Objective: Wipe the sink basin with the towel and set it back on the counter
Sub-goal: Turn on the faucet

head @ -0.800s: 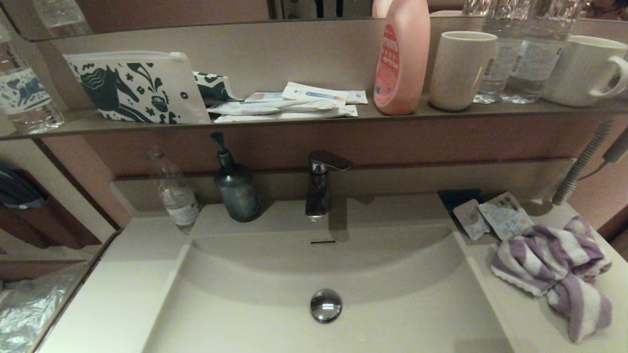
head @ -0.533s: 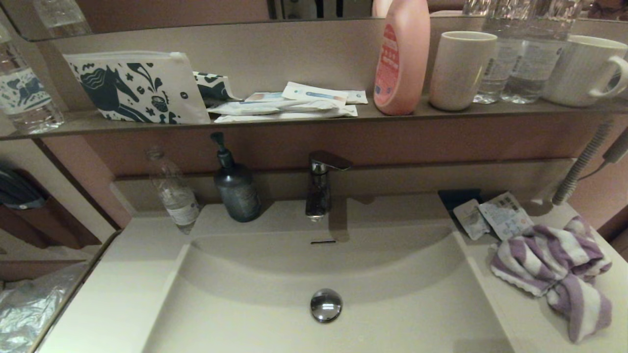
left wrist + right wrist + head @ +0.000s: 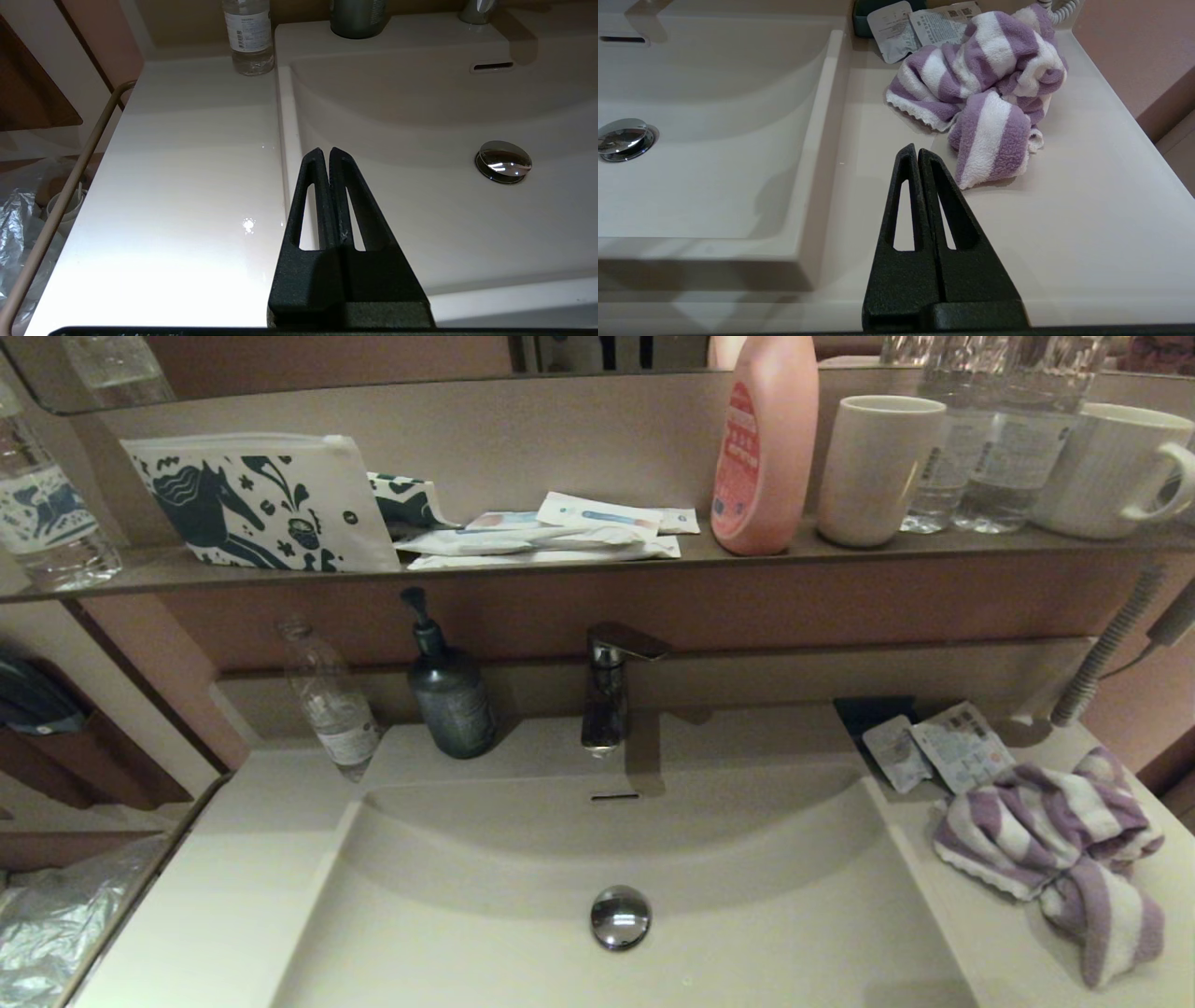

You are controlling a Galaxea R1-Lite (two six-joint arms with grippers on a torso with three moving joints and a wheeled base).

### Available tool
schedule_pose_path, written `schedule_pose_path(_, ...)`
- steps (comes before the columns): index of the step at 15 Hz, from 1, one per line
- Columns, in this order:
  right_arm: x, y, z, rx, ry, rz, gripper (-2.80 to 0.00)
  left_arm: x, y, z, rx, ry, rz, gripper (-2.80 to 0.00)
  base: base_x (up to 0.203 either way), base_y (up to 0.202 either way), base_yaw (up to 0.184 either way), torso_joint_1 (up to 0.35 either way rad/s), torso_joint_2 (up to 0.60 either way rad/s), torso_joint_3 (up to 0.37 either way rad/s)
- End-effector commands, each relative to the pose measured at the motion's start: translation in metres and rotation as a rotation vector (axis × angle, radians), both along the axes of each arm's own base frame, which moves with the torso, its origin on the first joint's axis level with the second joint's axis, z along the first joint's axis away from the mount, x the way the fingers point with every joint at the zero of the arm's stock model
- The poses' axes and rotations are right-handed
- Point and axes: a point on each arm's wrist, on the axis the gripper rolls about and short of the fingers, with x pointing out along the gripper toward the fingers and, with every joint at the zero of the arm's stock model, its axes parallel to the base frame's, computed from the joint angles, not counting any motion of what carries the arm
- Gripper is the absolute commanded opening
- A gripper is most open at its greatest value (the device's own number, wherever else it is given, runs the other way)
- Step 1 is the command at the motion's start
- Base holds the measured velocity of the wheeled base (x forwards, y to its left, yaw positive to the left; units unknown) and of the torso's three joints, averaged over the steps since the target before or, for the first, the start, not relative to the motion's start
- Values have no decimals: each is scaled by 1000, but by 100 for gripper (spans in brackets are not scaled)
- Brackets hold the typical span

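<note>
The purple and white striped towel (image 3: 1055, 845) lies crumpled on the counter (image 3: 999, 952) to the right of the sink basin (image 3: 485, 933). In the right wrist view the towel (image 3: 985, 93) is a short way ahead of my right gripper (image 3: 917, 150), which is shut and empty above the counter (image 3: 1087, 224), apart from the cloth. My left gripper (image 3: 328, 150) is shut and empty, held over the basin's left rim (image 3: 287, 140). The chrome drain plug (image 3: 620, 917) sits in the basin's middle, below the slot overflow (image 3: 614, 796). Neither gripper shows in the head view.
A chrome tap (image 3: 611, 686), a dark soap pump bottle (image 3: 450, 695) and a clear bottle (image 3: 329, 702) stand behind the basin. Paper sachets (image 3: 943, 747) lie behind the towel. The brown shelf (image 3: 597, 565) holds a horse-print pouch (image 3: 257, 504), pink bottle (image 3: 766, 443) and cups (image 3: 873, 467).
</note>
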Motion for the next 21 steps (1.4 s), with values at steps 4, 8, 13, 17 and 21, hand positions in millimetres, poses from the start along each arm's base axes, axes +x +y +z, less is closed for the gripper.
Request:
schedule_pose_path(4, 0, 0, 0, -1, -1, 1, -280, 0, 0, 3, 9, -36, -3, -280, 0, 0, 0, 0, 0, 0)
schedule_pose_path(8, 0, 0, 0, 1, -1, 1, -280, -8, -1, 33, 13, -140, -39, -280, 0, 0, 0, 0, 0, 0)
schedule_pose_path(13, 0, 0, 0, -1, -1, 1, -280, -6, -3, 50, 13, -70, -131, -280, 0, 0, 0, 0, 0, 0)
schedule_pose_path(17, 0, 0, 0, -1, -1, 1, -280, 10, -5, 58, -5, 50, -211, -280, 0, 0, 0, 0, 0, 0)
schedule_pose_path(21, 0, 0, 0, -1, 0, 1, -280, 44, -6, 91, -34, 125, -273, -280, 0, 0, 0, 0, 0, 0)
